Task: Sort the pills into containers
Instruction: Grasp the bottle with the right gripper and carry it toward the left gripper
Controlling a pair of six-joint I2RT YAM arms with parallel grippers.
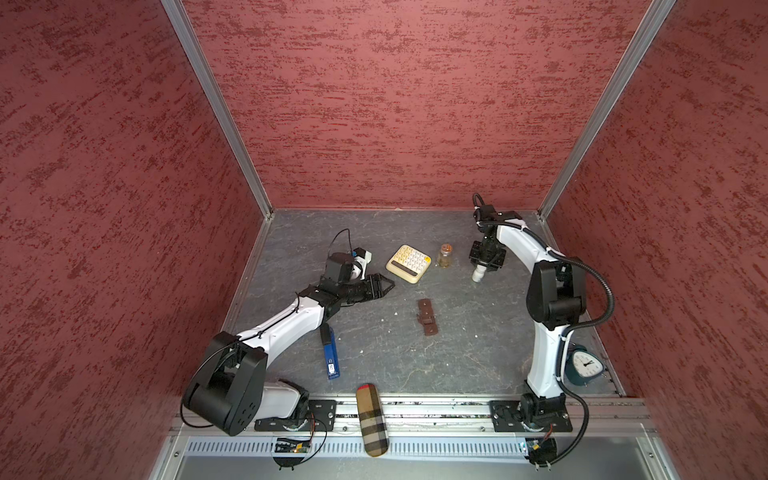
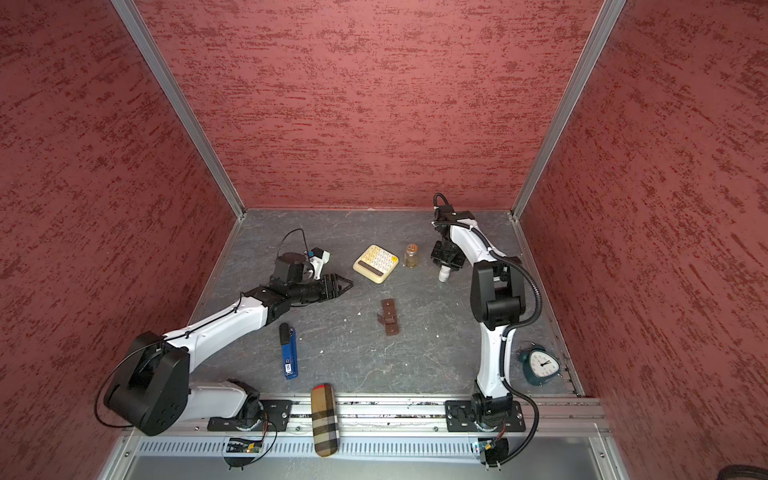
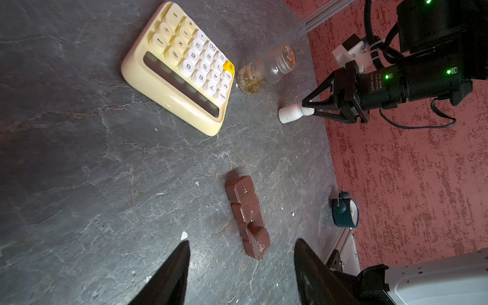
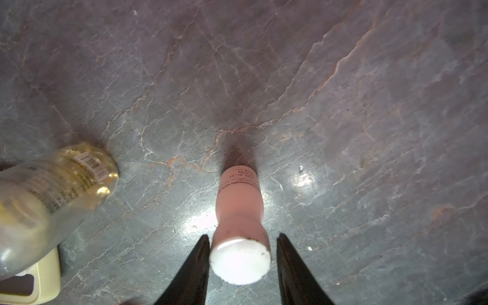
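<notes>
Toward the back of the table (image 1: 478, 357) three things stand in a loose row. The calculator (image 1: 408, 264) is on the left and the jar (image 1: 444, 255) just to its right. The small bottle (image 1: 478, 275) is further right and a little nearer the front — between the fingers of the right gripper (image 4: 241, 235), with a gap on one side. The pill box (image 1: 428, 316) lies near the middle, in front of the calculator and jar, its length running front to back. Loose pills (image 1: 395, 313) lie left of it, apart from it. The stapler (image 1: 330, 353) lies front left, beside the left arm (image 1: 286, 328). The glasses case (image 1: 372, 419) lies across the front rail (image 1: 436, 409). The clock (image 1: 584, 365) stands in the front right corner — right of the right arm (image 1: 544, 365).
</notes>
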